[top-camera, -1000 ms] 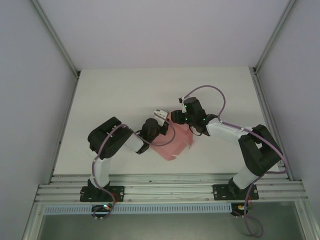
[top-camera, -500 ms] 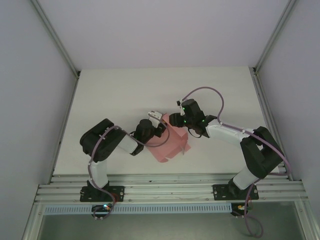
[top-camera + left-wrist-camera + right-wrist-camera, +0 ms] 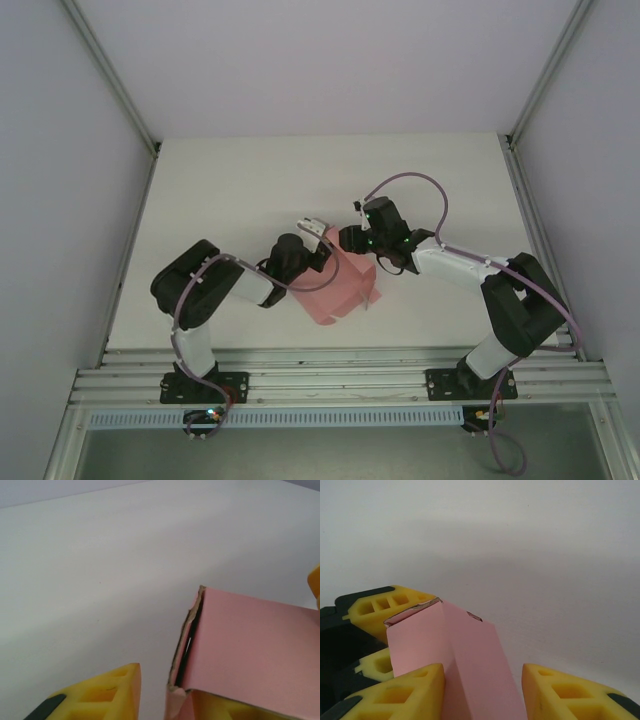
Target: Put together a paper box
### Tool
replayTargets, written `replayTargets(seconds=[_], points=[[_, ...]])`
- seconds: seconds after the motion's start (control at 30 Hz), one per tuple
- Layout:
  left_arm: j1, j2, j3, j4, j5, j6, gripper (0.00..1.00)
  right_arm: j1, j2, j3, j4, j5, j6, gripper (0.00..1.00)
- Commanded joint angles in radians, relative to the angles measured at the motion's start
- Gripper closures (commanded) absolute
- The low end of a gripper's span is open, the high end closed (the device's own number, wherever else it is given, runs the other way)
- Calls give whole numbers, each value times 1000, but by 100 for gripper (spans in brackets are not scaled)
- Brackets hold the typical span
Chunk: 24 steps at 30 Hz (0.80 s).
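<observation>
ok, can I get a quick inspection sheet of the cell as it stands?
Surface: white table, no marks seen.
Job's things: paper box, pink, partly folded, between both hands.
Clutter: nothing seen.
Hands: left hand open around a panel edge, gap on one side; right hand looks closed on a folded panel.
Cables: purple cables looped along both arms; the left arm's loop crosses over the box.
Surroundings: grey walls, metal frame rail at the near edge.

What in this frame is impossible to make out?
- Top view: far corner of the box, hidden under the left tool and right tool; its folds are too small to read.
- Left wrist: the box runs off the right and bottom edges, so its shape is unclear.
- Right wrist: whether the right tool clamps the box; the bottom edge cuts the contact.
</observation>
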Motion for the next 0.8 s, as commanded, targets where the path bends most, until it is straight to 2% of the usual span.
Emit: replayTargets(seconds=[0.0,0.1,0.17,0.2,0.3,0.47,0.53,0.57,0.7,0.77], points=[[18,28,22,-7,-45,38,77,2,34,-37,-155,1,-26,55],[17,34,27,0,-48,49,86,1,28,-44,-144,2,-27,55],[15,37,27,5,-46,49,99,1,22,-44,-142,3,-29,53],[13,37,26,9,-49,49,100,1,19,-44,-140,3,-30,52],[8,23,10,35,-79,50,100,-2,1,-41,-134,5,-31,49],[-8,-61,-11,2,-185,31,100,-21,-84,-23,-135,71,-55,32],[-16,-117,-4,-74,-236,18,100,-23,-143,-22,-144,134,-69,8],[-20,-143,2,-115,-269,8,100,-23,-169,-25,-151,163,-73,0],[-25,-246,21,-271,-374,-41,100,-25,-310,-69,-176,284,-84,1],[-27,-288,37,-348,-412,-62,100,-26,-378,-101,-182,305,-91,0]])
